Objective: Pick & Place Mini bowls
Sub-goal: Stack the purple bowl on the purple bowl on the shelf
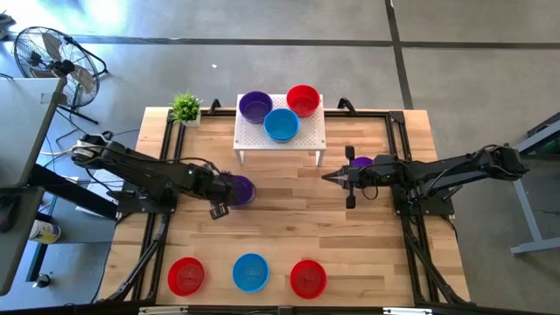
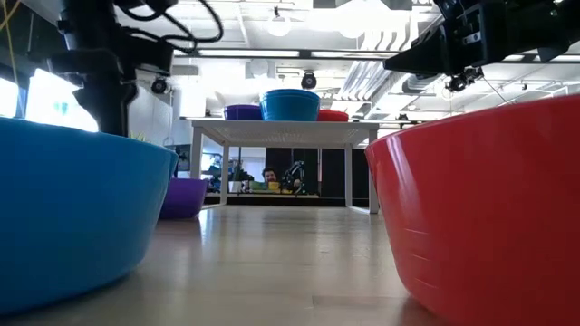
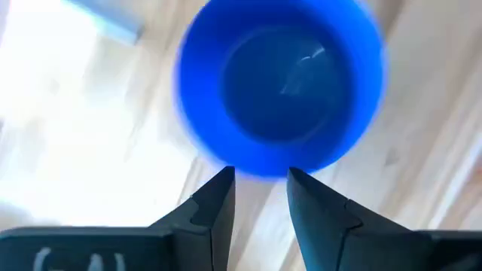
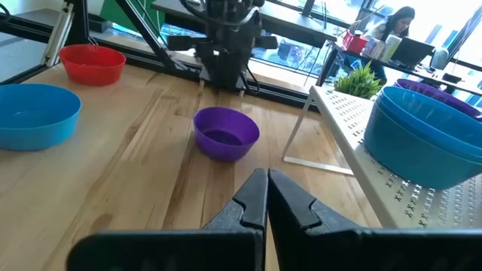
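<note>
Gaping left gripper [image 1: 229,203] over round glossy purple bowl [image 1: 241,189]; right gripper [image 1: 331,178] closed, empty; wood-plank table [image 1: 289,227].

Bowls: 3 red [image 1: 303,99], 2 blue [image 1: 281,125], 3 purple [image 1: 255,106]; white perforated stand [image 1: 308,134]; pale wood desk [image 1: 289,214]; green plant [image 1: 185,108].

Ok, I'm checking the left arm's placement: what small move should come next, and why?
Probably raise the left gripper clear: its fingers stand apart just off the rim of the purple bowl, which sits on the table unheld.
</note>
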